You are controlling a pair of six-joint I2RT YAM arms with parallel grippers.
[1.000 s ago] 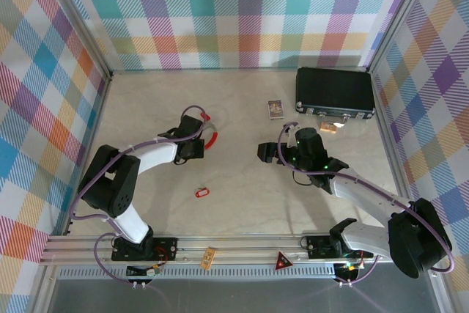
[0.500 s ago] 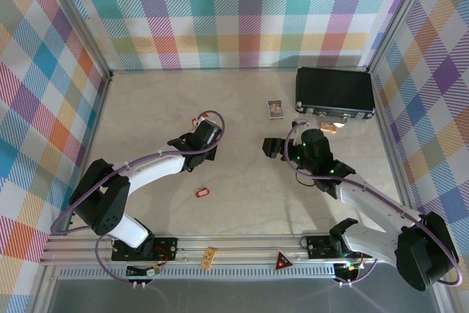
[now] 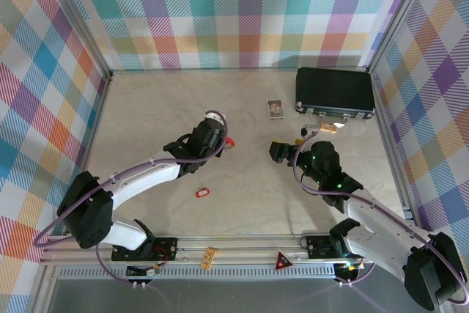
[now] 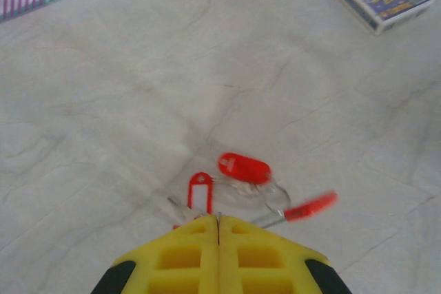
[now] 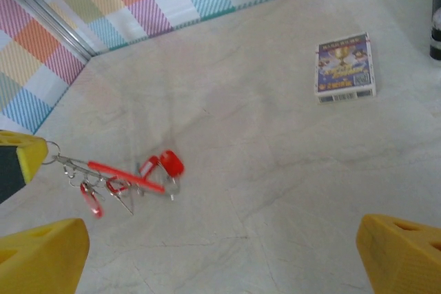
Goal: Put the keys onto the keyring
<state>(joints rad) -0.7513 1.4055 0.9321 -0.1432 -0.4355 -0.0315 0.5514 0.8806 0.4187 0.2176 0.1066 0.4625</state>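
While the left gripper (image 4: 219, 224), clenched on the keyring (image 4: 274, 199) with red keys (image 4: 244, 168) dangling just ahead of its tips, has swung toward the wide-open right gripper (image 5: 222, 235), one loose key (image 3: 202, 193) waits behind it, probably still to thread.

Holds left gripper (image 3: 218, 141) over the table (image 3: 249, 207) middle, a red bit of keyring (image 3: 229, 141) at its tip. Faces it with right gripper (image 3: 281, 152), apart. Shows one red key (image 3: 202, 193) lying loose nearer the bases, black case (image 3: 335, 91) and card pack (image 3: 275, 109) far side.
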